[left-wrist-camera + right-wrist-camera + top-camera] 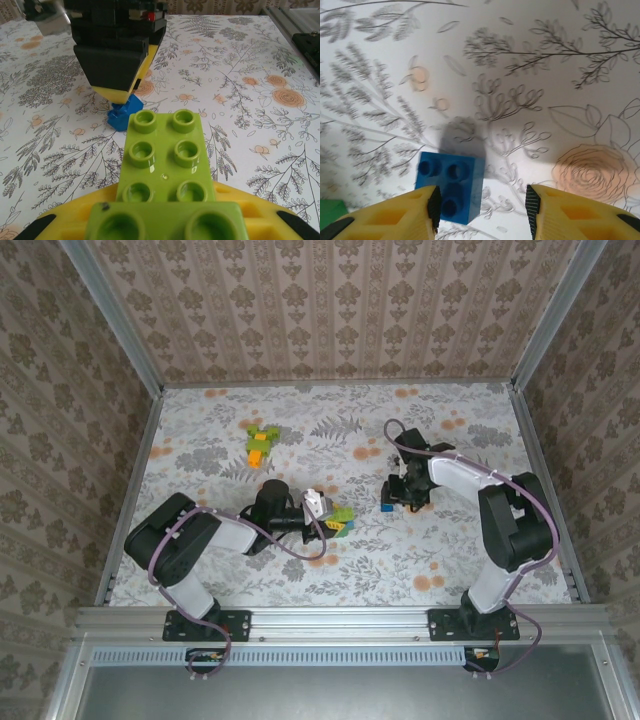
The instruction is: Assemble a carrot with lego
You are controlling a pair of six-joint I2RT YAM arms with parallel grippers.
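The right claw (483, 200) hangs spread, pinching nothing. A blue brick (451, 189) lies on the table (545, 60) beneath it, nearer one fingertip than the other. Facing it, the left claw (165, 222) is pressed tight on a light green brick (162, 150). The step is likely fetching the blue piece — next, centre over it, close, then match studs.
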